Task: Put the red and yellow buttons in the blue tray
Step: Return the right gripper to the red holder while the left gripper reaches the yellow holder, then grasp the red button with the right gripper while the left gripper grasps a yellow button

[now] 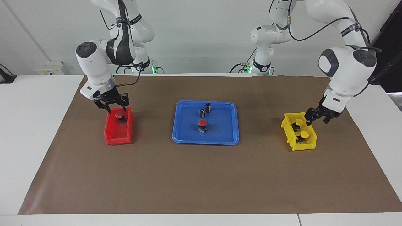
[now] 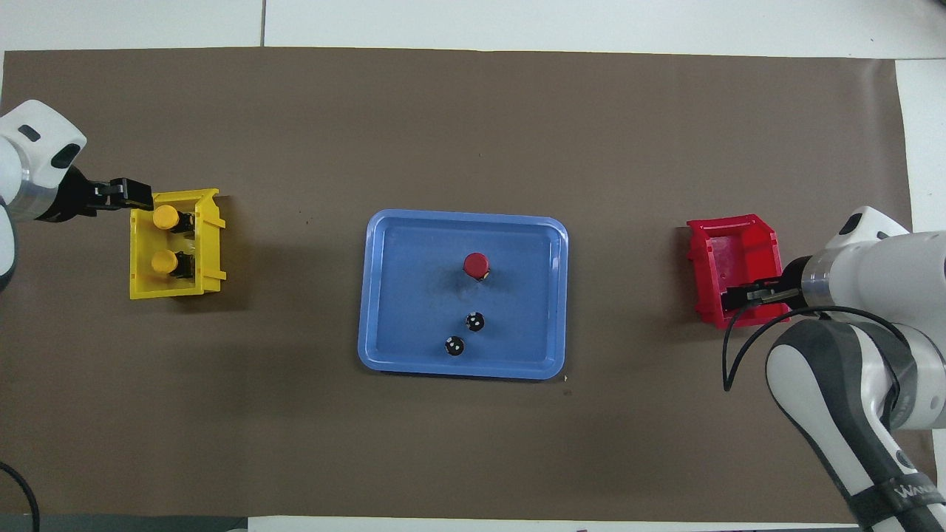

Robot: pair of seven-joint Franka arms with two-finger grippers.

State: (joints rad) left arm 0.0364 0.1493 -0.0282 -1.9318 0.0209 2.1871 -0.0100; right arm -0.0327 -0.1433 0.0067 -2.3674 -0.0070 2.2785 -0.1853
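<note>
1. Bench (image 1: 28, 125) carries a brown mat (image 1: 201, 175); the wide strip farthest from the robots lies bare
2. Blue tray (image 1: 226, 138) at mid-mat holds one red button (image 1: 203, 123) and two black cylinders (image 1: 205, 110)
3. Yellow bin (image 1: 309, 142) holds two yellow buttons (image 1: 301, 127); left gripper (image 1: 317, 117) at its rim, fingers open
4. Red bin (image 1: 113, 138) holds a red-capped button (image 1: 119, 115); right gripper (image 1: 112, 106) above it, fingers spread

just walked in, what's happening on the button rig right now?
One red-capped push button stands in the shallow blue plastic tray, beside two capless black cylinders. The right gripper hangs over the second red button in the small red bin. The left gripper is at the small yellow bin, which holds two yellow-capped buttons. Neither holds anything.
</note>
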